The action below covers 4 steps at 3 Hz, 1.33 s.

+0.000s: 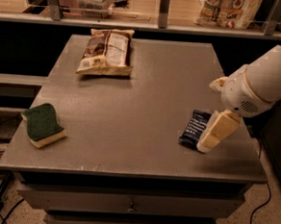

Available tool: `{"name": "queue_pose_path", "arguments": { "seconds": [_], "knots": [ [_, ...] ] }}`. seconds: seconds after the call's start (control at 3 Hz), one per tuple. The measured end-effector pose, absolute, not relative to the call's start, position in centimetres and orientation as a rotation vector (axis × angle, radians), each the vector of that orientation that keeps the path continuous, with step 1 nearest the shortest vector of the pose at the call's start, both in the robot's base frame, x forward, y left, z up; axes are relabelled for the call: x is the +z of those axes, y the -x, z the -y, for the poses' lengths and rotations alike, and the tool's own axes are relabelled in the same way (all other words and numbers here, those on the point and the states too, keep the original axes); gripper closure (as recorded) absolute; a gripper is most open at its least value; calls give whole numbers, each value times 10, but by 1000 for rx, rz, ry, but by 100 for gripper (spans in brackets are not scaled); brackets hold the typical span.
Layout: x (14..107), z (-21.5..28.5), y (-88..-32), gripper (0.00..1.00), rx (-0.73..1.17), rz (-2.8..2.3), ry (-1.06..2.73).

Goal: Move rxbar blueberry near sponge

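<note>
Reach step: the claw point(215, 134) hangs at the right edge of the rxbar blueberry point(193, 127), which lies flat at the table's point(146, 104) 4 o'clock. The claw is open and holds nothing. Next it needs a grasp and a carry toward the sponge point(43, 124) at 8 o'clock. The chip bag point(106, 52) at 11 o'clock is off that path.

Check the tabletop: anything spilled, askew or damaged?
Nothing stands out. The rxbar blueberry lies flat near the right edge of the table, with the end effector overlapping its right side in view. The sponge sits near the left edge, the chip bag at the back; nothing spilled.
</note>
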State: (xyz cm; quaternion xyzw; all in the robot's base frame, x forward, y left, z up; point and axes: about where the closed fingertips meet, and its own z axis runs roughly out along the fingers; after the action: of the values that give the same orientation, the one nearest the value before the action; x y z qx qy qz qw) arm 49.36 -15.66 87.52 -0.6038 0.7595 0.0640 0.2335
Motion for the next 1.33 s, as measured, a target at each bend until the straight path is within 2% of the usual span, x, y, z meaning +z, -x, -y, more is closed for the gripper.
{"name": "queue_pose_path", "arguments": {
  "seconds": [0.33,0.67,1.33],
  "knots": [
    [850,163,-500,0,192,-2140,1621],
    [832,168,-502,17,210,-2187,1602],
    [827,167,-503,64,216,-2203,1614]
  ]
}}
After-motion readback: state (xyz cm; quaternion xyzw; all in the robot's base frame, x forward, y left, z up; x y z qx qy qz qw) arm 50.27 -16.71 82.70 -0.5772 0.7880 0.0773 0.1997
